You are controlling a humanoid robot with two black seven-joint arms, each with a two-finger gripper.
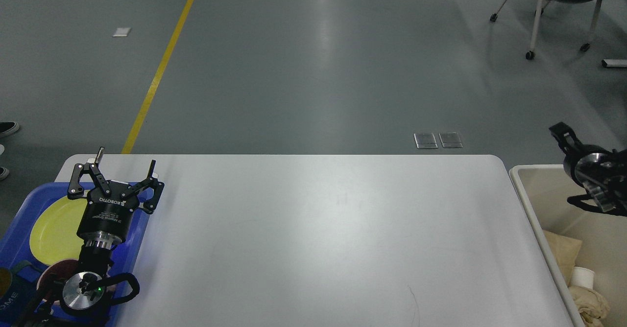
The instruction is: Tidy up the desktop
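Observation:
The desktop [318, 229] is a wide white tabletop with rounded corners, and its surface is bare. My left gripper [126, 157] stands open over the table's far left corner, above the blue tray [138, 234], with nothing between its fingers. My right gripper [564, 134] hangs above the far rim of the cream bin [526, 195] at the right edge. It is seen dark and partly cut off, so its fingers cannot be told apart.
The blue tray holds a yellow plate [54, 229] and a dark red bowl [49, 277]. The cream bin holds crumpled paper [590, 302] and a white cup [581, 276]. A wheeled chair [558, 4] stands on the grey floor at the far right.

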